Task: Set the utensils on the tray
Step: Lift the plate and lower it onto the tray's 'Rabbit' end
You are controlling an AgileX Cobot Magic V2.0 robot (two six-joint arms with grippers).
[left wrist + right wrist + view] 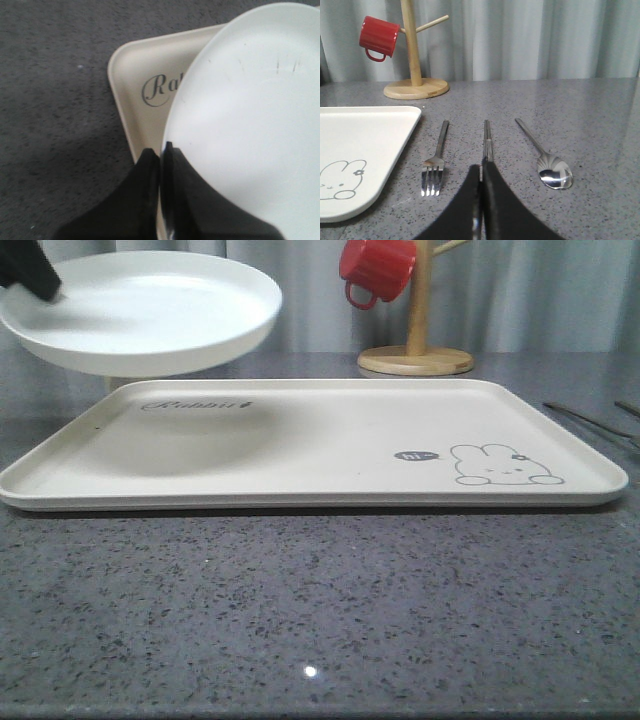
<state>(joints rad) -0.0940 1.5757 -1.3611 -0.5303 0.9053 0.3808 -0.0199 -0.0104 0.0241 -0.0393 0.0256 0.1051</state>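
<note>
No cutlery is on the tray (330,435) yet. The left tool (161,150) clamps a plate (250,115) above it; the right tool (482,172) pinches the chopsticks (487,140), with fork (436,162) and spoon (551,170) either side on the worktop (570,110).

The left gripper (162,155) hangs raised at the far left, its jaws pinched onto a white plate's (250,125) rim. The right gripper (482,172) sits low at the right, clamped on the chopsticks (487,137).
</note>
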